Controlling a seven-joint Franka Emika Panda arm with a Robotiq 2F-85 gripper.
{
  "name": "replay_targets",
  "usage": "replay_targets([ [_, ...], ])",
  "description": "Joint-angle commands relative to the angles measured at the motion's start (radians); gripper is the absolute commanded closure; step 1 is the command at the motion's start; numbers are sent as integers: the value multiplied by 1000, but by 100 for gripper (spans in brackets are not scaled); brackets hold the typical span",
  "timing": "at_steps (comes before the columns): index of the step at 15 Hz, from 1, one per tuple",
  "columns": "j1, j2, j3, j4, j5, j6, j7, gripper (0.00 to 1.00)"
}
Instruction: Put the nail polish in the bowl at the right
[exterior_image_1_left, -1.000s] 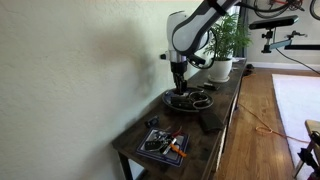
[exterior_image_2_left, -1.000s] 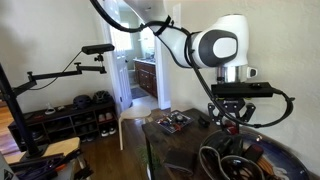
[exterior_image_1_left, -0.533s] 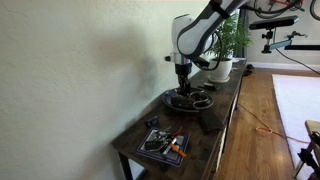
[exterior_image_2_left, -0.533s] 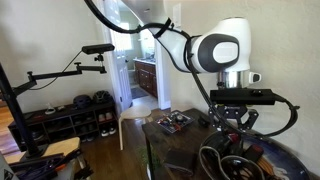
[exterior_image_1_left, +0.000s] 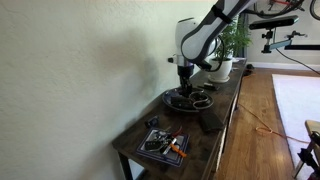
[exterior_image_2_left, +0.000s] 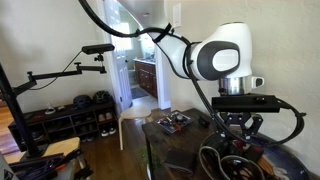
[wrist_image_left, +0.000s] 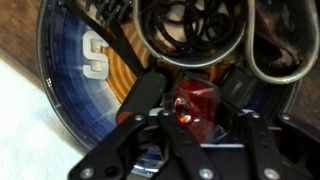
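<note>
In the wrist view my gripper (wrist_image_left: 196, 112) is shut on the nail polish (wrist_image_left: 194, 100), a small dark red bottle held between the black fingers. Right beneath it lies the bowl (wrist_image_left: 48, 70), a wide round dark dish with a blue and orange inside and dark looped cords lying in it. In both exterior views the gripper (exterior_image_1_left: 184, 78) (exterior_image_2_left: 238, 138) hangs just above the bowl (exterior_image_1_left: 172, 101) (exterior_image_2_left: 288, 158) in the middle of the dark narrow table. The bottle itself is too small to make out in the first of them.
A square dark tray (exterior_image_1_left: 161, 145) (exterior_image_2_left: 174, 122) with small colourful items sits at the near end of the table (exterior_image_1_left: 215, 125). A white plant pot (exterior_image_1_left: 221, 68) with a green plant stands beyond the bowl. The wall runs close along the table's side.
The arm has shifted a little along the table toward the plant, staying above the bowl. The grip on the nail polish is unchanged.
</note>
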Motion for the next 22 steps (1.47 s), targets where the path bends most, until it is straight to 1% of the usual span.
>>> replay_targets([
  [1, -25, 0, 9, -17, -19, 42, -6, 81],
  [3, -24, -11, 13, -34, -20, 41, -9, 80],
  [4, -23, -11, 15, -35, -22, 42, -12, 45],
  [5, -22, -11, 18, -35, -23, 41, -15, 52],
  [6, -25, 13, 20, -9, -23, 41, -23, 49],
  [7, -24, 18, 22, -5, -24, 42, -30, 52],
  [8, -23, 22, 23, -1, -26, 44, -36, 35],
  [9, -21, 26, 23, 3, -29, 44, -39, 24],
  [11, -18, 27, 27, 4, -34, 40, -42, 13],
  [12, -14, 20, 28, 3, -31, 19, -34, 6],
  [14, -9, -8, 33, -12, -28, 0, -24, 0],
  [18, -4, -55, 43, -28, -11, -29, -3, 0],
  [22, -2, -94, 55, -28, 39, -107, 56, 0],
])
